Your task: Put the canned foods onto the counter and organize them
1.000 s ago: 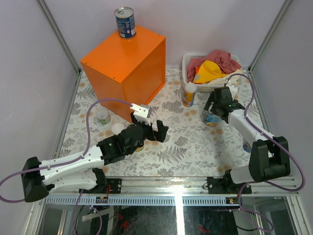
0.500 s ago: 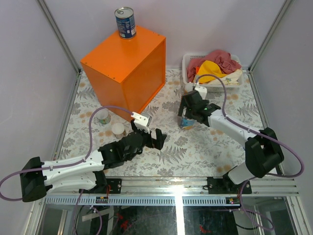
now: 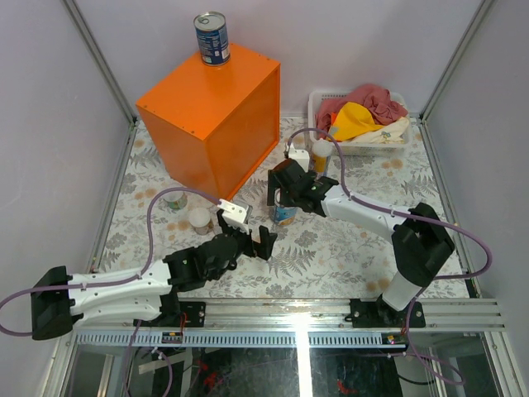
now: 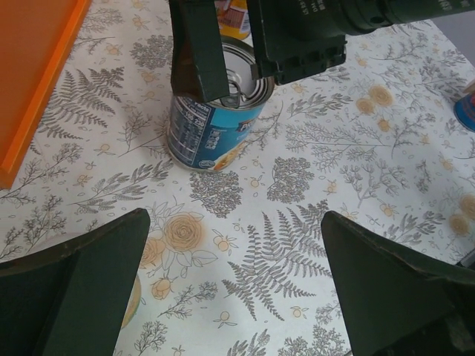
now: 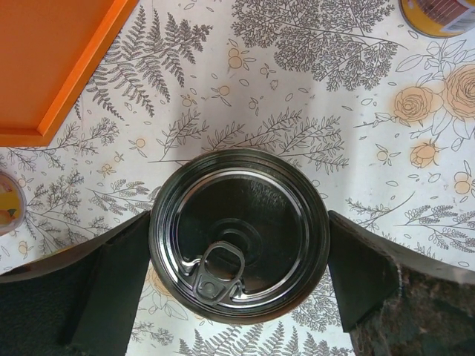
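Note:
My right gripper (image 3: 285, 201) is open around a blue-labelled can (image 3: 285, 214) with a silver pull-tab top, which stands on the floral table in front of the orange counter (image 3: 207, 107). The right wrist view shows the can top (image 5: 239, 233) between my fingers (image 5: 111, 274). My left gripper (image 3: 248, 240) is open and empty, just near of that can (image 4: 211, 126). Another blue can (image 3: 212, 37) stands on the counter's far corner. A yellow tube (image 3: 321, 157) and two short cans (image 3: 175, 198) (image 3: 199, 219) stand on the table.
A white basket (image 3: 388, 142) of red and yellow cloths sits at the back right. The counter's side (image 4: 30, 74) is to the left of the can between my right fingers. Another can (image 4: 466, 107) shows at the right edge of the left wrist view.
My right arm has carried the blue can leftwards from beside the basket to in front of the counter. My left arm has drawn back a little towards the near edge.

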You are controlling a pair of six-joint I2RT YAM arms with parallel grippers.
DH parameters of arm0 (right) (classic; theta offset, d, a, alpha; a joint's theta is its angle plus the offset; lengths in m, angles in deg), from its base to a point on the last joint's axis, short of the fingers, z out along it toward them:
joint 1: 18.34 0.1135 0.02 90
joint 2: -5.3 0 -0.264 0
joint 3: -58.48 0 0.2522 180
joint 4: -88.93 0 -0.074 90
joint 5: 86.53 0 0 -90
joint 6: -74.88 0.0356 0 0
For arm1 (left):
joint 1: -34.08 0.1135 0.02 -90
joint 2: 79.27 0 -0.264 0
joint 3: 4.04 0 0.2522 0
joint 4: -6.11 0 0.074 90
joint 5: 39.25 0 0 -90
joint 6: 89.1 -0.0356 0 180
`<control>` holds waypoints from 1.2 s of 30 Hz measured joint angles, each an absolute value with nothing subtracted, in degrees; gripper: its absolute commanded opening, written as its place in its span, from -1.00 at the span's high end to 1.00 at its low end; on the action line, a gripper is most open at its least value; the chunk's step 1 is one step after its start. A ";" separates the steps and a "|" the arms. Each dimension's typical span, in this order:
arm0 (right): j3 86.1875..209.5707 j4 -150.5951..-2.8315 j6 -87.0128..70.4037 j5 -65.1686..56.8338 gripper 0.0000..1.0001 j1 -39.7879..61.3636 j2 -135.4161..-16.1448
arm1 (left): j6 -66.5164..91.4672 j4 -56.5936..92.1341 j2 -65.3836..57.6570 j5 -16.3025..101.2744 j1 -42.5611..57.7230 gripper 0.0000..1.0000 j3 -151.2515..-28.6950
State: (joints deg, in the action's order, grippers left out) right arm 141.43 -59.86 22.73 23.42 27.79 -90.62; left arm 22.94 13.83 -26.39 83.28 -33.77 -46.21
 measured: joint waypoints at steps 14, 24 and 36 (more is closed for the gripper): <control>141.45 -58.89 23.23 21.69 -0.98 27.90 -90.47 | 19.64 7.27 -16.88 89.12 -34.82 -1.00 -45.11; 142.42 -55.29 21.50 20.27 -0.99 27.88 -90.16 | 16.38 1.13 -11.09 90.01 -34.95 -1.00 -45.14; 145.56 -53.21 17.41 18.96 -0.98 27.05 -90.12 | 15.16 -1.10 -10.02 89.66 -34.95 -1.00 -45.20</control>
